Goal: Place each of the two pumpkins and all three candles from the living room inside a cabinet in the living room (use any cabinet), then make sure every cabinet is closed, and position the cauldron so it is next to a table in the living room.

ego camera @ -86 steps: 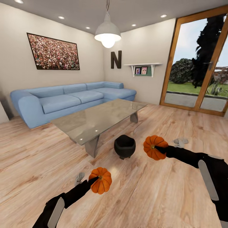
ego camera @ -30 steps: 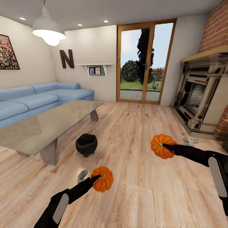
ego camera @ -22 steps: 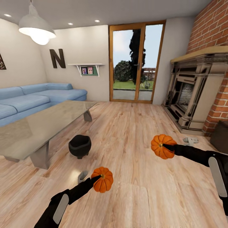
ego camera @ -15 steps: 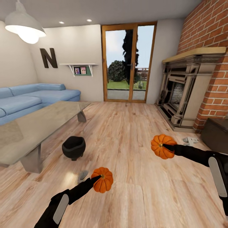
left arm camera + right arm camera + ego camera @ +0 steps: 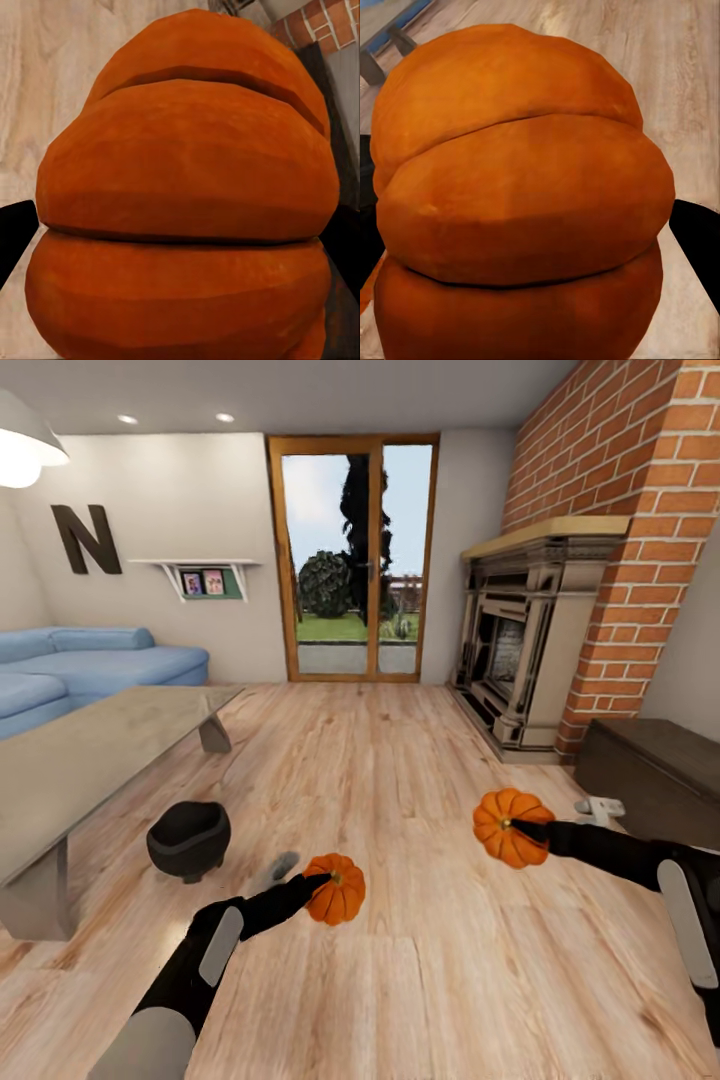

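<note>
Brick chimney wall (image 5: 640, 470) and carved fireplace surround (image 5: 520, 640) are standing at right of the head view, glazed door (image 5: 350, 560) in the far wall, blue sofa (image 5: 90, 665) at far left. Wood floor (image 5: 400, 760) is running across the room.

Glass-topped coffee table (image 5: 90, 750) is sitting at left. Dark-brown cabinet (image 5: 650, 770) is showing at the right edge, just past the fireplace; fronts look closed from here.

Black cauldron (image 5: 188, 840) is standing on the floor just beside the coffee table's near leg, apart from both arms.

Left pincer (image 5: 318, 879) is gripping the left pumpkin (image 5: 336, 889) above the floor, low and centre; the left wrist view has the pumpkin (image 5: 187, 202) wedged between the dark fingers (image 5: 15, 236).

Right pincer (image 5: 522, 828) is gripping the right pumpkin (image 5: 505, 827), held higher and further right, toward the cabinet; the right wrist view has that pumpkin (image 5: 517, 202) clamped close up.

A small grey item (image 5: 598, 808) showing near the cabinet is part of the right pincer.
</note>
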